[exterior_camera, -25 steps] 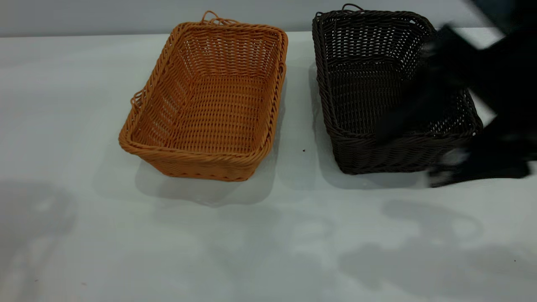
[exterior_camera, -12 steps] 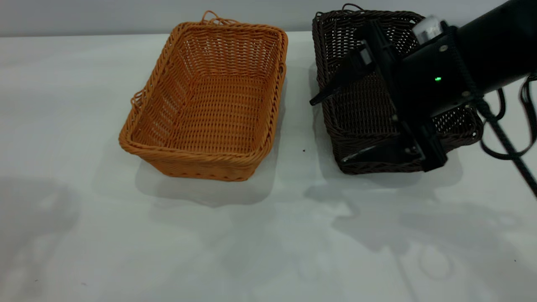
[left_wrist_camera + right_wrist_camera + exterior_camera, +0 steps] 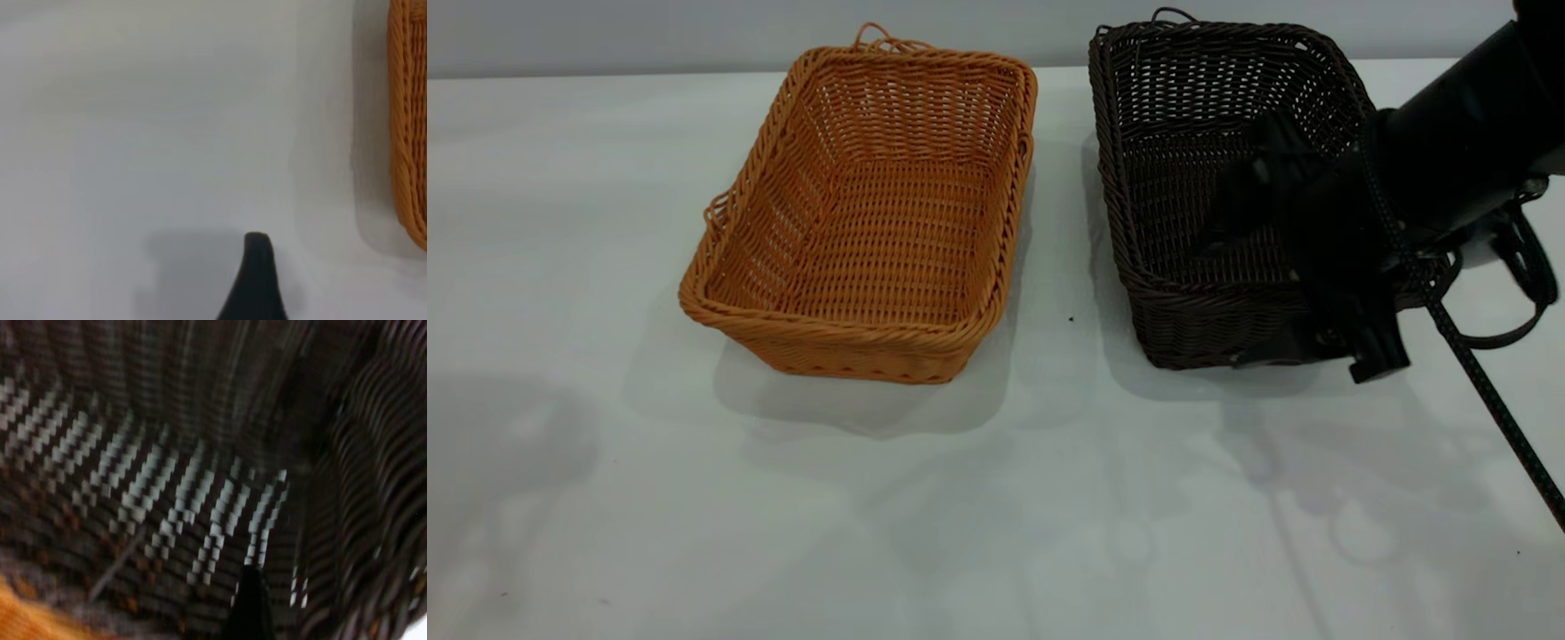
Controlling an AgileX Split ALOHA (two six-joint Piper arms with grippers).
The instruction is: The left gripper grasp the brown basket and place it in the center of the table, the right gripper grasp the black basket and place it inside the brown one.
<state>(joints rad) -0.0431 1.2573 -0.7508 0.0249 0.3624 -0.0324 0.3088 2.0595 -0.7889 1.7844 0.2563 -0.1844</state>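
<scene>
The right gripper (image 3: 1276, 298) is seen at the near right corner of the black basket (image 3: 1192, 178), reaching in from the table's right edge. One of its fingers (image 3: 1249, 200) is inside the basket and the other lies low against the outside of the near wall, so the fingers are spread wide astride that wall. A braided black cable (image 3: 1458, 347) trails from the arm toward the right edge. In the right wrist view, dark weave (image 3: 167, 440) fills the frame. The brown basket (image 3: 871, 213) stands on the table (image 3: 996, 516) just beside the black basket, apart from it, both toward the far edge. Of the left gripper, only one fingertip (image 3: 257, 267) is shown above bare table; whether its fingers are spread cannot be told.
</scene>
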